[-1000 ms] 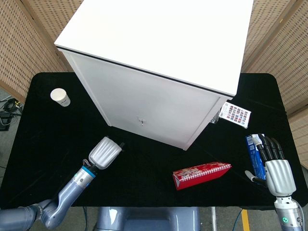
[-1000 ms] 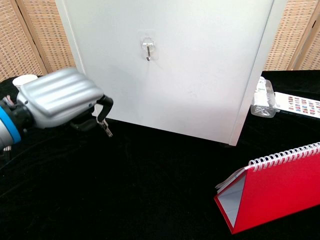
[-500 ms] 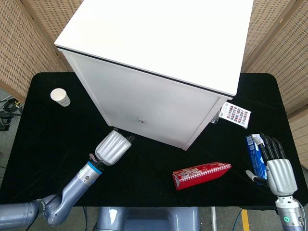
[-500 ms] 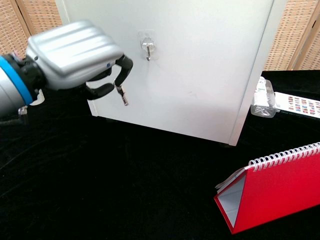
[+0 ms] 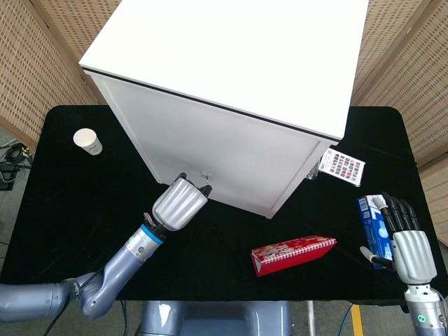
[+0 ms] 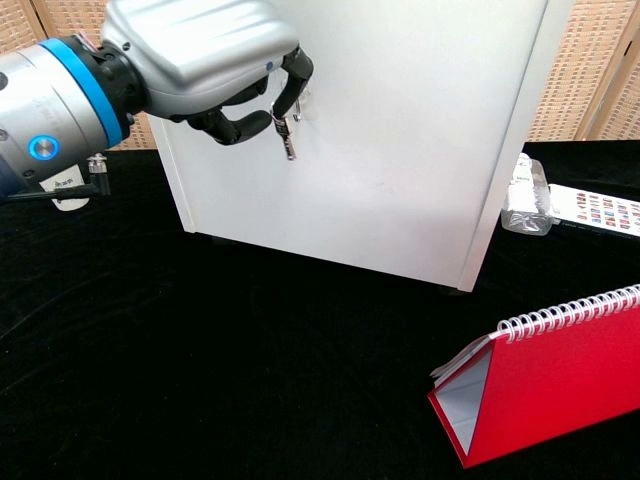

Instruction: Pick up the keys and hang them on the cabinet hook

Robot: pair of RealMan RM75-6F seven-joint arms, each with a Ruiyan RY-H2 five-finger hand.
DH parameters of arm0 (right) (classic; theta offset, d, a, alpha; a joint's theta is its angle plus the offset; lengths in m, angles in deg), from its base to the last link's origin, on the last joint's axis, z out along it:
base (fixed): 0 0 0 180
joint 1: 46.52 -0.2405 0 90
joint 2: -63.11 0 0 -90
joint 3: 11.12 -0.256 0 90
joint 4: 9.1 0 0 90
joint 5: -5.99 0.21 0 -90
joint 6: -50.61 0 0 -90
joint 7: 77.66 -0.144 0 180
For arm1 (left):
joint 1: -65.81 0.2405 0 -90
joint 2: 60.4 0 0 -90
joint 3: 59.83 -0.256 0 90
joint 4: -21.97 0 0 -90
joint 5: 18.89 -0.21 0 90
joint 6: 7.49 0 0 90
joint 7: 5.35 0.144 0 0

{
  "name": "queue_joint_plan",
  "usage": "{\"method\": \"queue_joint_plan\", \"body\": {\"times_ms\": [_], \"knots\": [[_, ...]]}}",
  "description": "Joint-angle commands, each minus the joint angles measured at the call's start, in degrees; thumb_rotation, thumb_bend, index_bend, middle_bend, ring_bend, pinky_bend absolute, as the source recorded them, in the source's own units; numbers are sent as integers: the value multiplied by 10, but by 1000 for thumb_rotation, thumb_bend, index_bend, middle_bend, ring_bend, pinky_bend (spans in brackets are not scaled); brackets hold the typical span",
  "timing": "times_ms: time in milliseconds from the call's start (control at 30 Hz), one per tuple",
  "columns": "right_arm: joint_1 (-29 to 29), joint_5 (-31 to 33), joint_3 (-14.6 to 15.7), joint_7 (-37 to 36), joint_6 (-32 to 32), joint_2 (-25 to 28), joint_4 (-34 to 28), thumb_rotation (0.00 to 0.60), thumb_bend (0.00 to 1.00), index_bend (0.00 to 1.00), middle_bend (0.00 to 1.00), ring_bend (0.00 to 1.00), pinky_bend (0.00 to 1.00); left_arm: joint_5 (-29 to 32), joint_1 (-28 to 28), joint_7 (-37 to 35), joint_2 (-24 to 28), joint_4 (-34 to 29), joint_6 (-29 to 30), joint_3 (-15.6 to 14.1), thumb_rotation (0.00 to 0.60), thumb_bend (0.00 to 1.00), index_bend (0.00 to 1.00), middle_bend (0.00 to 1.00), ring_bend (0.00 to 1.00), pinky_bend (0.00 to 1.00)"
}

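While close against the cabinet front, left hand fingers curled around the dangling keys.

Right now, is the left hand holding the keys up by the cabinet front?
Yes, the left hand pinches the keys, which dangle against the white cabinet front.

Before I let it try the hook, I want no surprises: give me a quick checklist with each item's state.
1. Keys held by left hand: ok.
2. Keys dangle free, off the table: ok.
3. Left hand up against the cabinet front at the hook: ok.
4. Key ring over the hook: cannot tell, fingers hide it.
5. Right hand far off by the blue carton: ok.
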Motion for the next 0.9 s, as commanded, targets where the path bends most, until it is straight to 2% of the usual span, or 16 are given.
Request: {"method": "queue_joint_plan", "body": {"times_ms": [33,900], "knots": [[0,2,-1,-6,0,2,0,600,97,90,0,0,0,0,-9,10,-8,9,0,-2,600,464,542,928,915,788],[2,8,-6,-31,2,11,-1,600,98,90,0,0,0,34,-47,15,-48,64,16,-9,600,463,542,928,915,788]]}}
